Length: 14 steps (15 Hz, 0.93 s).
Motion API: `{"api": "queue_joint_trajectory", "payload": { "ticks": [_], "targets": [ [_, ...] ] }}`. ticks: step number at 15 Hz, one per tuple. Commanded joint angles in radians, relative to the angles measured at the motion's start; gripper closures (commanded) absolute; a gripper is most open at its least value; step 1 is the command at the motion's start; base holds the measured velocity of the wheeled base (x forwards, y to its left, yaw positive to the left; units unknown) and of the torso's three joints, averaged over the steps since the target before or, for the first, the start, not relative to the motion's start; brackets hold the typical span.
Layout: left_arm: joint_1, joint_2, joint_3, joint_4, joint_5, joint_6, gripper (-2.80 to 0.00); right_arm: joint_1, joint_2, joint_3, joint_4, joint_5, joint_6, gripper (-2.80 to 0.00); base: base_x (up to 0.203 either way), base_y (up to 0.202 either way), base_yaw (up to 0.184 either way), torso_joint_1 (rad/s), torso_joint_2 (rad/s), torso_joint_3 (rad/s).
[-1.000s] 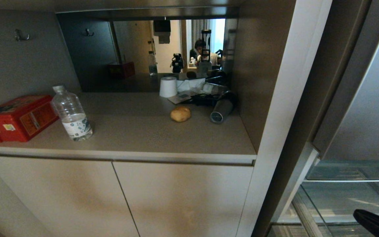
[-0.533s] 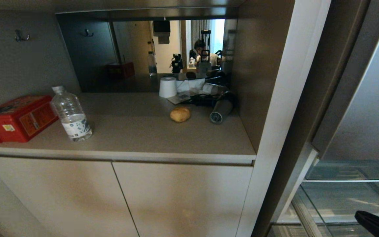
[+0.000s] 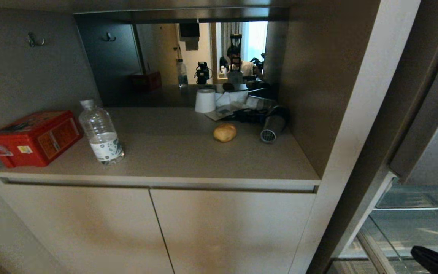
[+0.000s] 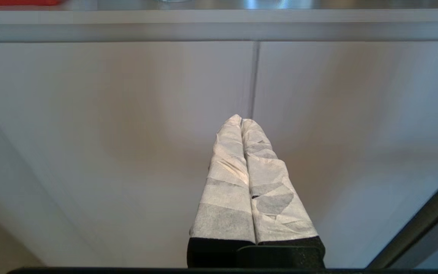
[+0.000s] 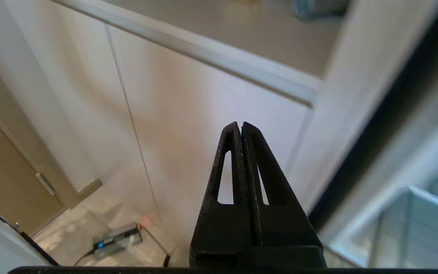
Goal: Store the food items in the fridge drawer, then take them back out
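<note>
Potato [image 3: 225, 132] rests on my landmark, the countertop [image 3: 188, 156], just beside the grey cylinder [image 3: 273, 128]. Right gripper [image 5: 240, 125] hangs below the countertop, jaws pressed together, empty; left gripper [image 4: 241, 121] likewise. Risk: a low reach clips the countertop edge.

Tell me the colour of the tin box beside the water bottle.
The tin box is red with yellow labels; the head view shows it best.

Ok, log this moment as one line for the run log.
potato: on counter, untouched | fridge drawer: open, pepper not visible | right gripper: shut, empty, by drawer | left gripper: shut, empty, facing cabinet doors
</note>
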Motion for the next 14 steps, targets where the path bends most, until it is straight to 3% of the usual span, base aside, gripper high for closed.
{"api": "queue_joint_trajectory", "payload": {
  "ticks": [1,7,12,14],
  "targets": [
    [0.001,0.0,0.006,-0.001,0.0,0.0,0.0,0.001,0.001,0.0,-0.002,-0.002,-0.001,0.0,0.0,0.144,0.027,-0.007,0.0,0.004],
    [0.001,0.0,0.006,-0.001,0.0,0.0,0.0,0.002,0.105,-0.069,0.011,0.044,0.0,0.0,0.0,0.026,0.002,0.001,0.0,-0.001],
    [0.001,0.0,0.006,-0.001,0.0,0.0,0.0,0.002,0.43,-0.263,-0.012,0.042,0.002,0.0,0.0,0.0,0.0,0.006,0.0,-0.001],
    [0.001,0.0,0.006,-0.001,0.0,0.001,0.0,0.001,0.56,-0.346,-0.088,0.038,0.004,0.0,0.0,0.0,0.0,0.0,0.0,0.0]
  ]
}}
